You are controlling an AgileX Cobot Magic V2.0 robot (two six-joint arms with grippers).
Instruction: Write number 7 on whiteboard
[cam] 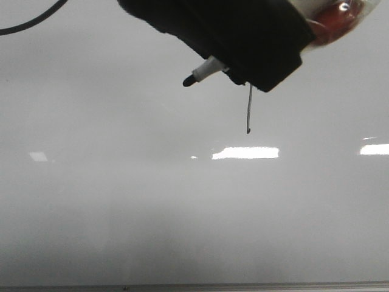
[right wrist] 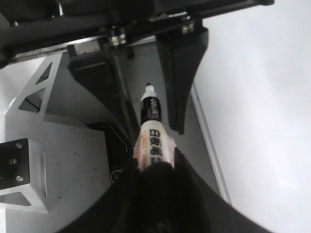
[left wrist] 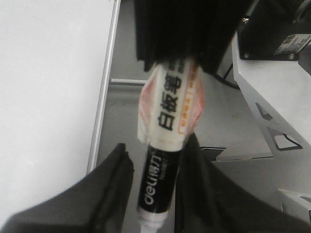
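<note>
The whiteboard (cam: 182,213) fills the front view, with a grey metal strip (cam: 243,286) along its lower edge. A thin black near-vertical stem of the number 7 (cam: 249,109) shows on it; its top is hidden behind black gripper bodies. The marker tip (cam: 189,79) pokes out from them, left of the stem. My right gripper (right wrist: 155,160) is shut on the taped white and black marker (right wrist: 154,141). My left gripper (left wrist: 156,145) is open, its fingers (left wrist: 114,184) either side of the marker's black end (left wrist: 158,184).
Bright rectangular light reflections (cam: 245,152) lie on the board below the stem. A black cable (cam: 30,24) crosses the top left corner. A white metal bracket (left wrist: 272,97) and a grey surface lie beside the board's edge (right wrist: 206,141) in both wrist views.
</note>
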